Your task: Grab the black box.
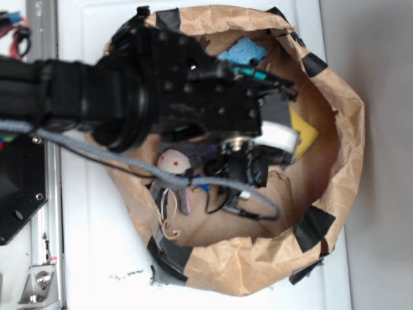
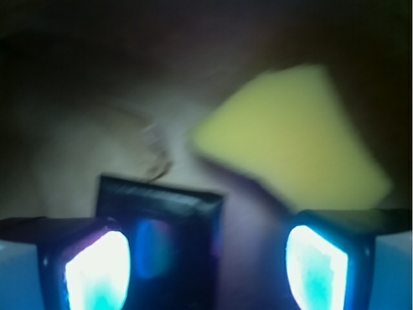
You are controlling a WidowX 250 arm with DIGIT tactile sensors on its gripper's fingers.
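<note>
Lowered into the brown paper bag on the white table, with the end effector spread wide and holding nothing. In the wrist view, glowing fingertips parted to either side, the black box lying flat on the bag floor between them but close to the left one, apparently not yet touched, though blur makes contact hard to judge. Yellow sponge just beyond the box, toward the right. In the exterior view, box mostly hidden under the arm; yellow sponge corner and blue sponge visible near the bag wall, a pale ball-like toy below the wrist. Approach seemingly done; alignment only partial. Left to do: centre over the box, close on it, lift clear of the bag.
</note>
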